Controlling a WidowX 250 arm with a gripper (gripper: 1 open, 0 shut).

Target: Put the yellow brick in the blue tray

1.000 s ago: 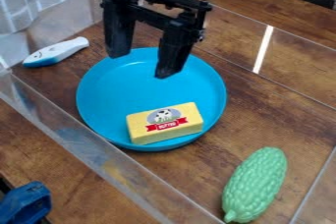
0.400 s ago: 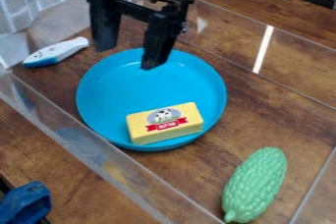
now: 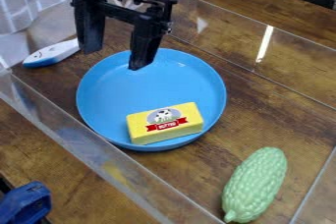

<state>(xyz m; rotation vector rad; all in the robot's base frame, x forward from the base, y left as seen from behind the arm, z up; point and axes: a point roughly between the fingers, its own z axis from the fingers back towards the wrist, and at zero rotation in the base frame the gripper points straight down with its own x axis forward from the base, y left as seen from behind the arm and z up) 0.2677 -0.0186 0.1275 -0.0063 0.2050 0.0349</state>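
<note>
The yellow brick (image 3: 164,123) lay inside the blue tray (image 3: 112,95), on its near side toward the green gourd-shaped toy, label up and set at a slant. That looked like the goal of the task already met, so the placing was probably done and only the retreat remained. The end effector (image 3: 114,57) stood wide open above the far part of the tray, its 2 fingers spread and nothing between them; the brick sat apart from both. An open grip there made sense, since nothing more seemed to need holding.

The tray's raised rim probably served to keep the brick in (a nudge might slide it, but the wall would likely stop it). The brick sat close to the near rim, leaving most of the blue floor bare behind it. The green toy (image 3: 254,184) rested on the worktop (image 3: 251,90), outside the tray, and the white-and-blue object (image 3: 54,53) lay beyond the rim on the other side. Bare wood showed between tray and toy. The safest way out seemed to be up first, because a low sideways sweep could catch the rim.
</note>
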